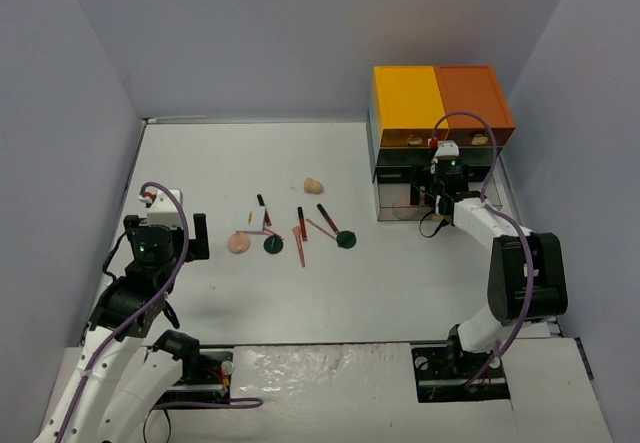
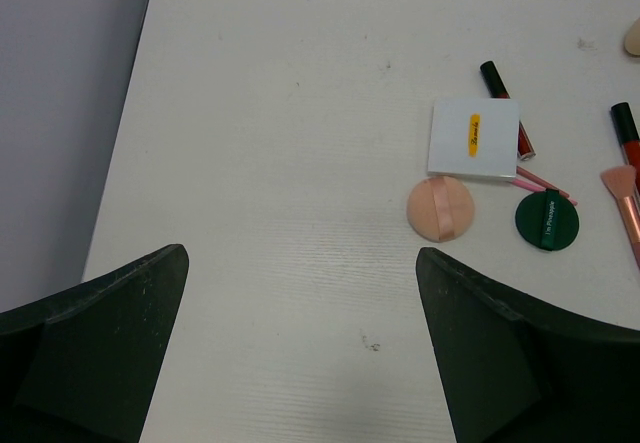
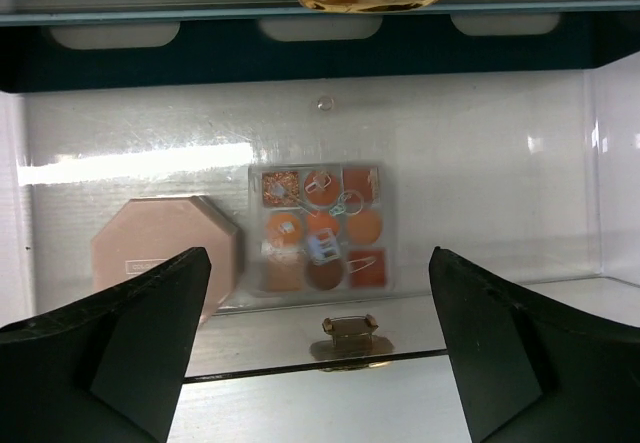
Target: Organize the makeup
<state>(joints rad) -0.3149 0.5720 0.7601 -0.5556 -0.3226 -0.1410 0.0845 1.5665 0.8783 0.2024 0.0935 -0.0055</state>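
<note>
The makeup lies loose mid-table: a white-lidded palette (image 1: pixel 250 221), a round peach compact (image 1: pixel 238 244), two dark green discs (image 1: pixel 273 245) (image 1: pixel 345 239), dark red sticks (image 1: pixel 300 225) and a beige sponge (image 1: pixel 313 184). My left gripper (image 1: pixel 175 233) hovers open to their left; its wrist view shows the palette (image 2: pixel 474 139), compact (image 2: pixel 440 208) and a green disc (image 2: pixel 547 219) ahead and to the right of the left gripper (image 2: pixel 300 348). My right gripper (image 1: pixel 437 195) is open at the pulled-out drawer, nothing between its fingers (image 3: pixel 110 363).
The yellow-and-orange-topped drawer unit (image 1: pixel 440 113) stands at the back right. Its open bottom drawer (image 3: pixel 500 163) holds a pink octagonal case (image 3: pixel 160 253) and a clear-lidded eyeshadow palette (image 3: pixel 322 228). A small gold handle (image 3: pixel 348 335) sits on the drawer's front, between my right fingers. Grey walls close in the table.
</note>
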